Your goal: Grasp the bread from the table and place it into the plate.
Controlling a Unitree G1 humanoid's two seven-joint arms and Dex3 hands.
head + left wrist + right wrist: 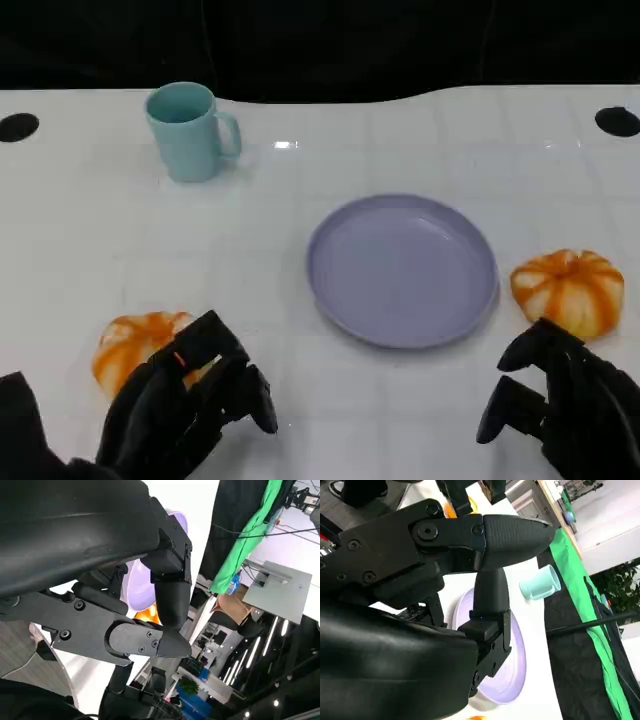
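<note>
Head view shows a round lavender plastic plate lying bare at the middle of the white table, with two orange-and-white glazed bread rolls on either side of it. One roll sits just beside the plate's right rim, directly ahead of the right hand. The other roll lies well apart from the plate to the left, partly hidden behind the left hand.

Both black hands hold nothing. The left hand's fingers are nearly closed and hang over the near edge of its roll; whether they touch it I cannot tell. The right hand's fingers are parted and curved, poised just short of its roll.

A pale teal ceramic mug stands far back on the table, out of the way.

Neither bread is grasped yet, so the task looks barely begun. The risks, as I judge them: the rolls are domed and glossy, so fingers closing too high could squeeze one out and send it skidding. The right roll is so near the plate that a careless reach could shove it against the rim and shift the plate.
</note>
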